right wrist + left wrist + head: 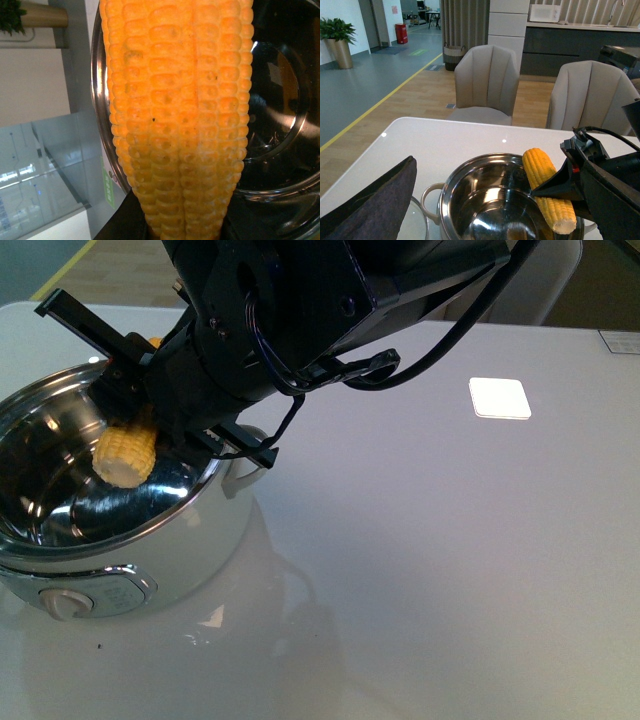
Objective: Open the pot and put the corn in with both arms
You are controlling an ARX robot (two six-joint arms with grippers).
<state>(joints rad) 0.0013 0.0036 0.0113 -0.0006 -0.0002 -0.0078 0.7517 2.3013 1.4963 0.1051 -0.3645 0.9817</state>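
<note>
Front view: black right gripper clamps husk-free yellow-orange corn cob over open cream-white, steel-lined round pot.
Left gripper: grip cannot be told.

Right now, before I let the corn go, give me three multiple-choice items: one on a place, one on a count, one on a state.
1. Where is the corn?
A. flat on the floor
B. held tilted over the mouth of the pot
C. on a chair seat

2. How many chairs show in the left wrist view?
A. none
B. two
C. four

3. What state is the pot in?
A. lid on
B. open, full of water
C. open, bare steel inside

Answers:
1 B: the right tool grips the corn, whose lower end hangs inside the rim.
2 B: two pale chairs stand behind the table.
3 C: no lid covers it, and shiny steel shows down to the bottom.
</note>
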